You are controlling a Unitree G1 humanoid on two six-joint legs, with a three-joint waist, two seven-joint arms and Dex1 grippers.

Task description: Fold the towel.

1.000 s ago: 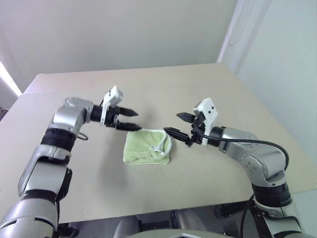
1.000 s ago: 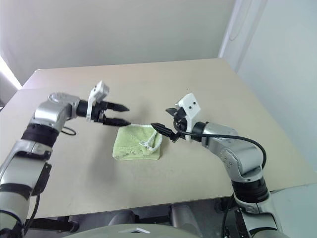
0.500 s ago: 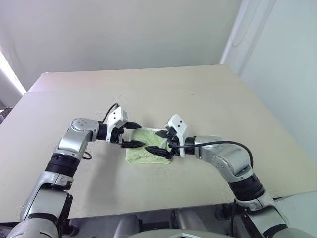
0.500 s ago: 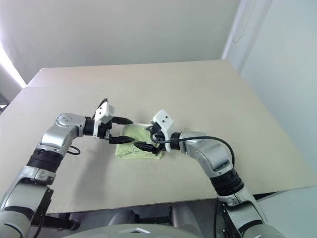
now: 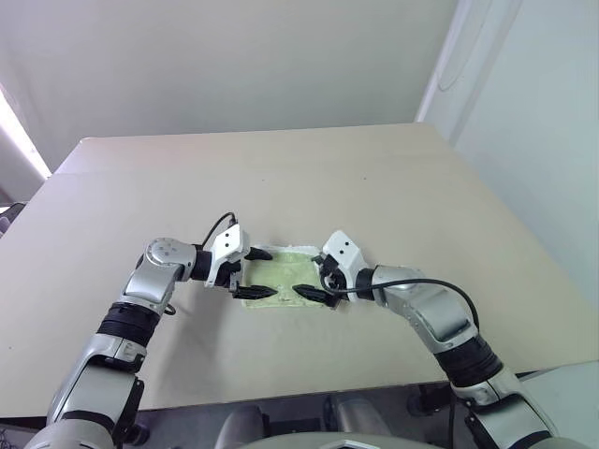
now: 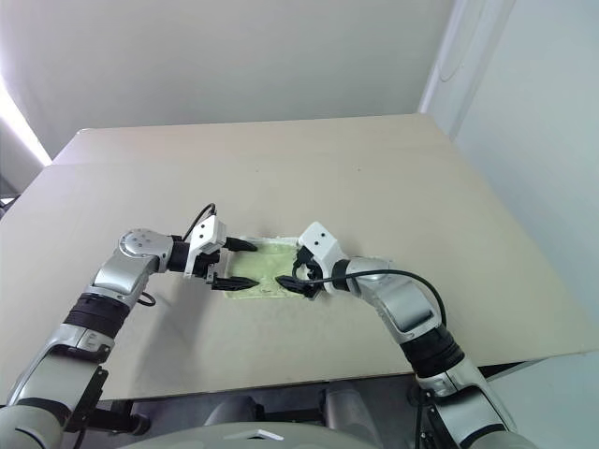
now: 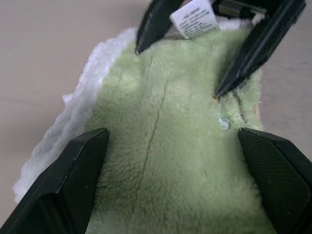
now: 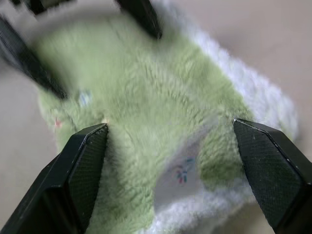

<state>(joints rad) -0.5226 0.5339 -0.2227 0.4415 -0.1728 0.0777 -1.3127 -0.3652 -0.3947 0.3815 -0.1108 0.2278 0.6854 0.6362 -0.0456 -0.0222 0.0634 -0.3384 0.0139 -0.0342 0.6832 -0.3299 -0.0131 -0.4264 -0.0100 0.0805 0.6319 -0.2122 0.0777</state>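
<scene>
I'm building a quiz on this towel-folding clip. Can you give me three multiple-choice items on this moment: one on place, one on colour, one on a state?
1. Where does the towel lie?
A. On the table, between the two grippers
B. Hanging over the table's far edge
C. On the floor

2. What colour is the towel's main surface?
A. Dark blue
B. Light yellow-green
C. Red

3. How do the left gripper and right gripper stand?
A. Both shut
B. Left shut, right open
C. Both open

Answers:
1 A: the head views show it flat on the tabletop with one gripper at each side.
2 B: both wrist views show pale green pile with white edging.
3 C: each wrist view shows its two fingers spread wide over the cloth.
</scene>
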